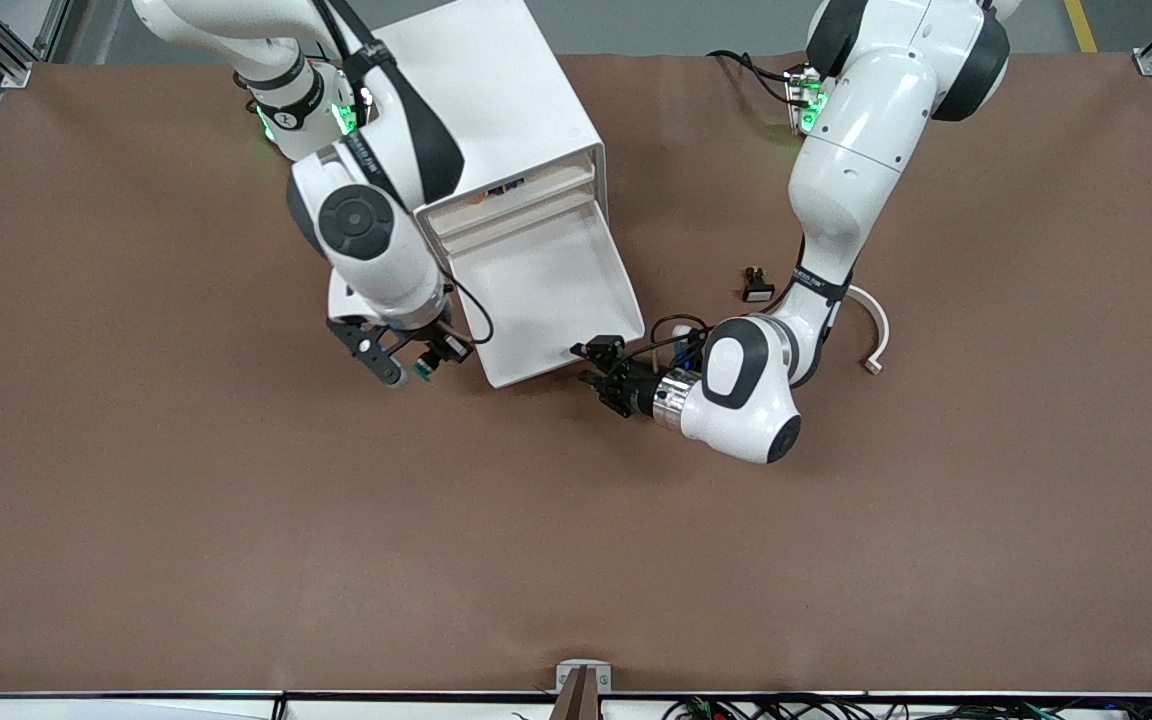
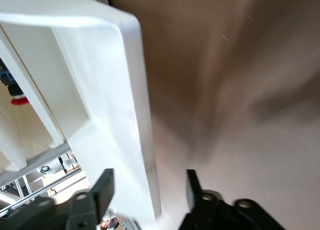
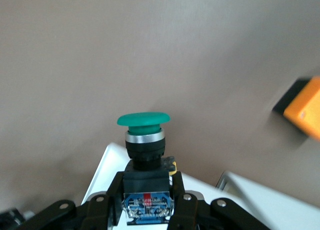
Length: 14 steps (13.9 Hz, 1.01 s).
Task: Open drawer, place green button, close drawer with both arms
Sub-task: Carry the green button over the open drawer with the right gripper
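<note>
The right gripper [image 1: 414,364] grips the button [image 3: 143,140] above the table [image 1: 136,500], beside the open drawer [image 1: 546,290]; the left gripper [image 2: 150,200], fingers spread, straddles the drawer's front rim.

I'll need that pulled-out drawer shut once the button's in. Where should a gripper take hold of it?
Take the drawer by its front wall, coming from in front of the cabinet: that wall is thin and upright, and the open left gripper straddles it near a corner. The right gripper holds the button over the table beside the drawer, toward the right arm's end.
</note>
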{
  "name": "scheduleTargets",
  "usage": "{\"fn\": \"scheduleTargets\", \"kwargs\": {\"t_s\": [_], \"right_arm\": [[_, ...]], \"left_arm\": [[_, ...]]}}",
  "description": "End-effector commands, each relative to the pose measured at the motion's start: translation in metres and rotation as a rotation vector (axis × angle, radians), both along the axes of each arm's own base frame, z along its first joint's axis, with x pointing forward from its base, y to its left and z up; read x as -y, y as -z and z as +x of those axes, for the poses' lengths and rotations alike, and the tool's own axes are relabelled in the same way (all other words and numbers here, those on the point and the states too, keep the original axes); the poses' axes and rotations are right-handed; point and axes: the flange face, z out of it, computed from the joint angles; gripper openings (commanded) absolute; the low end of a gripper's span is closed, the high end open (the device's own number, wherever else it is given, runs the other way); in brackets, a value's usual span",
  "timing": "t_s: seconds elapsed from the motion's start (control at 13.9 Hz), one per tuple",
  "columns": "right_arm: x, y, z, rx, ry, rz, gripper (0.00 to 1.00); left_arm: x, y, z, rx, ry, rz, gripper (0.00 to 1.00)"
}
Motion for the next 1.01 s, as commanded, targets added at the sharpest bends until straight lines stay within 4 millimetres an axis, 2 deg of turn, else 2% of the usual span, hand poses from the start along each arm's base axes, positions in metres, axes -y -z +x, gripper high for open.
{"fn": "scheduleTargets", "kwargs": {"t_s": [0.0,0.14,0.29,0.43,0.57,0.79,0.93], "right_arm": [[-0.031,-0.001,-0.022,0.024,0.08,0.017,0.0],[-0.051,0.008,-0.034,0.028,0.12,0.019,0.0],[-0.066,0.022,-0.042,0.035,0.157,0.024,0.0],[-0.079,0.04,-0.045,0.04,0.213,0.026,0.0],[-0.09,0.056,-0.052,0.038,0.241,0.026,0.0],[-0.103,0.068,-0.044,0.037,0.317,0.027,0.0],[-0.119,0.078,-0.045,0.038,0.347,0.023,0.0]], "left_arm": [[-0.038,-0.026,0.036,0.096,-0.04,-0.023,1.0],[-0.077,-0.027,0.057,0.126,-0.082,0.01,1.0],[-0.107,-0.031,0.071,0.204,-0.077,0.03,1.0],[-0.121,-0.036,0.078,0.306,-0.024,0.011,1.0],[-0.128,-0.037,0.079,0.388,0.064,0.031,1.0],[-0.125,-0.042,0.078,0.461,0.193,0.116,1.0],[-0.127,-0.044,0.078,0.534,0.288,0.115,1.0]]}}
